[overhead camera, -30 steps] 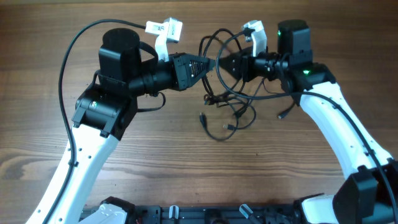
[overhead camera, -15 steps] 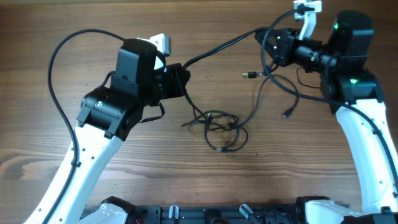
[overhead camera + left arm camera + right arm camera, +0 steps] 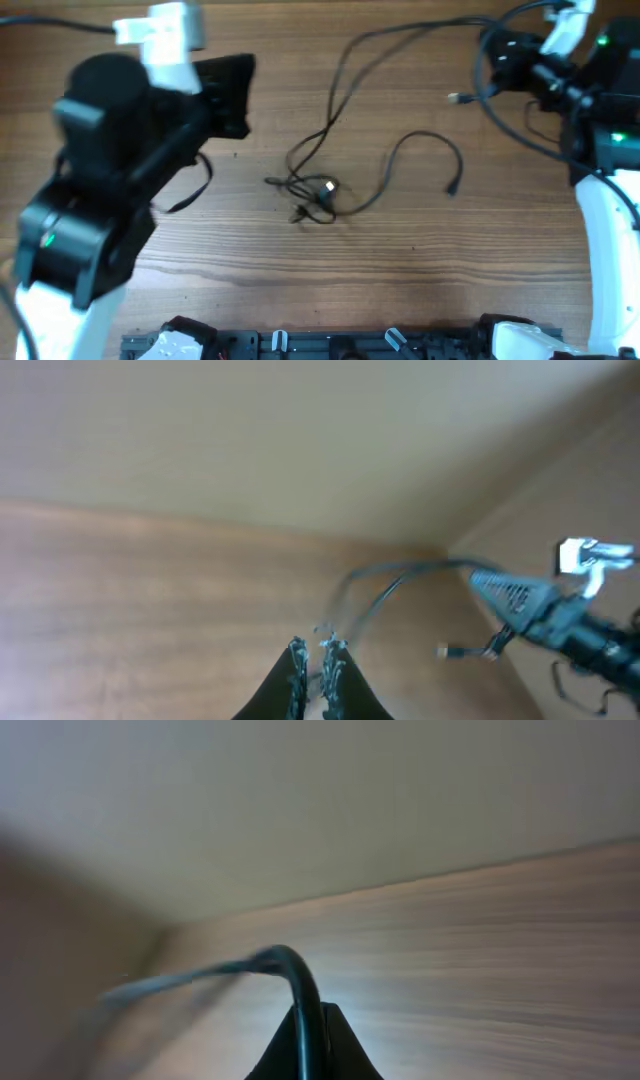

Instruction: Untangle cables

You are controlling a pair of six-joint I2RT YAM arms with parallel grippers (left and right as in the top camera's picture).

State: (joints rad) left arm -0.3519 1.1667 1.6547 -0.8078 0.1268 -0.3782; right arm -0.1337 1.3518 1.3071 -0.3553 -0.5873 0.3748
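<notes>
Okay, overhead view first: the cables lay on the wooden tabletop, bunched into a small knot. From the knot, strands ran up and across to the right tool, which sat well apart from the knot and was clamped on them. Another strand looped off the knot toward the right arm's side and ended in a plug lying on the wood, near the knot. A second plug hung just beside the right tool, well apart from the knot. The left tool was well apart from the knot on the opposite side, touching no cord that I could see.

Left wrist view, blurry: the left tool had its fingers pressed almost together, only a sliver between them and nothing visible in it. Cables beyond the tips ran over to the right tool, with the second plug just below it.

Right wrist view, blurry: the right tool was pinching the cables. One strand arched up out of the fingertips and bent off sideways over the tabletop.
</notes>
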